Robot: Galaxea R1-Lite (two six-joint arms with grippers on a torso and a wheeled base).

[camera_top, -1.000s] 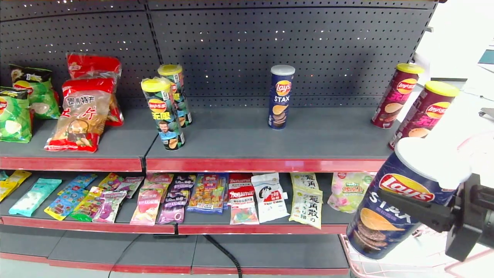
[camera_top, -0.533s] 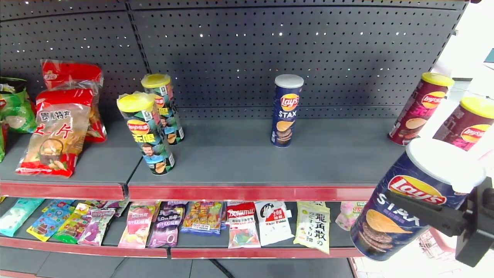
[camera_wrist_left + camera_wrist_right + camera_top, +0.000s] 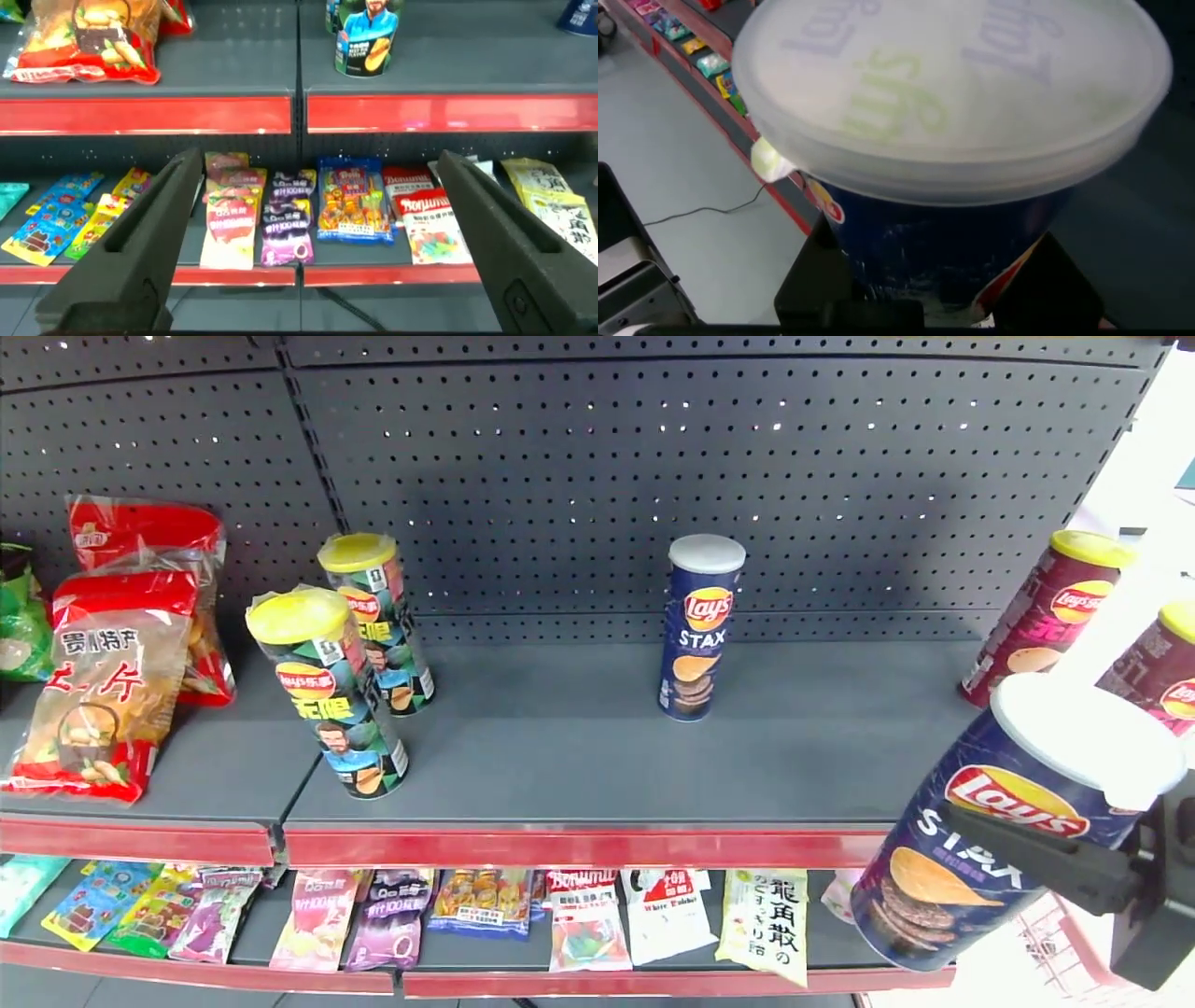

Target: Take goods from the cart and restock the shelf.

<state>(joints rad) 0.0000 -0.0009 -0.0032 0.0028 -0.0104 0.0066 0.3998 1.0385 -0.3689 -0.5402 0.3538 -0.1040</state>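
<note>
Right jaws clamp blue can [image 3: 929, 887]; left jaws spread wide facing grey shelf [image 3: 579, 765], pegboard [image 3: 597, 457] behind

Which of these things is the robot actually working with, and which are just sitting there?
In the job: held blue can; right gripper around it; upper shelf.
Just there: standing blue can; yellow-lidded cans; maroon cans; red snack bags; candy packets below.

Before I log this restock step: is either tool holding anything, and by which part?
Right tool: blue chip can, gripped around its body. Left tool: open, empty.
</note>
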